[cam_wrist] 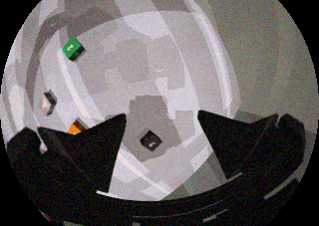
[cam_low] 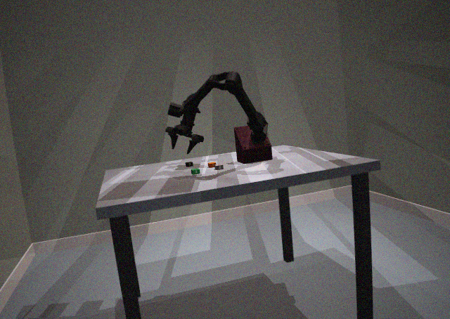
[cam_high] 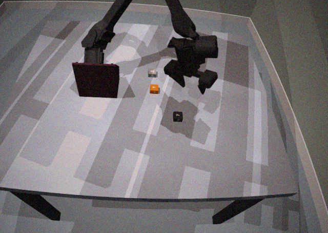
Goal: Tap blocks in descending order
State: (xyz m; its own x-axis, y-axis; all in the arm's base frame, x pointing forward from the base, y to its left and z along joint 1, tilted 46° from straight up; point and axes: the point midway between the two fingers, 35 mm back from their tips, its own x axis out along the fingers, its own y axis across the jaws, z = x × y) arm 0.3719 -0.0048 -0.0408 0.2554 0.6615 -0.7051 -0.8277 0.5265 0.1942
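Note:
My gripper is open and empty, high above the table. The black block shows a digit that looks like 7; in the wrist view it appears between the fingers, well below them. The orange block is partly behind a finger in the wrist view; its digit looks like 1. The greyish-white block has an unreadable digit. The green block seems to show 2; the gripper hides it in the top view.
The arm's dark red base box stands on the table, beyond the orange and greyish-white blocks from the gripper. Shadows of the arm fall across the patterned table top.

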